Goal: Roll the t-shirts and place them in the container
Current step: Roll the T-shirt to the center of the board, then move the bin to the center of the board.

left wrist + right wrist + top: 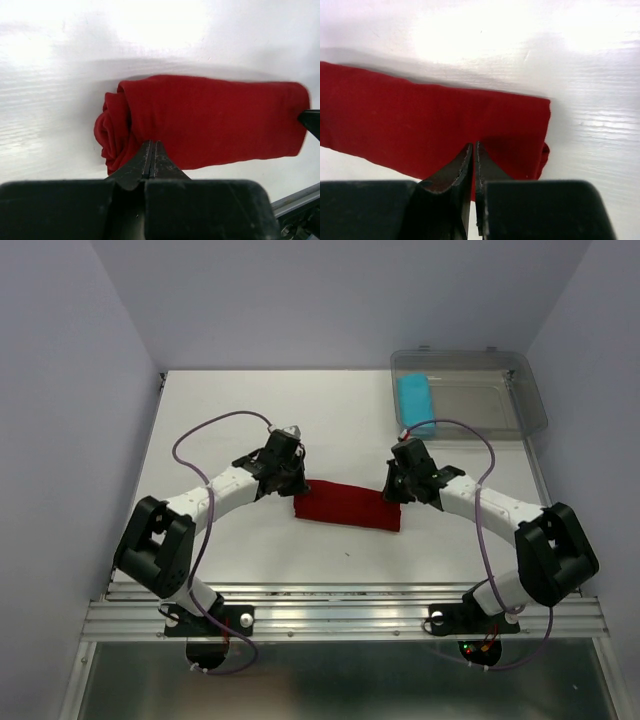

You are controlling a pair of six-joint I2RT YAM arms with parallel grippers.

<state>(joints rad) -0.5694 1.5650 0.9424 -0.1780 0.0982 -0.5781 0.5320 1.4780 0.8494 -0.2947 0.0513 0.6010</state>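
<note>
Whether the tips pinch cloth is hidden. The dark red shirt (210, 120) lies at twelve o'clock of the left gripper (151, 149), pressed together, and the right gripper (473, 149), nearly closed.

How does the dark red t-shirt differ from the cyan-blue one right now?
Place: the dark red t-shirt lies on the open table; the cyan-blue t-shirt sits inside the clear bin. Size: the red roll is longer, the blue one shorter and more compact. Pose: the red one lies crosswise, the blue one points front to back. Both are rolled up.
</note>
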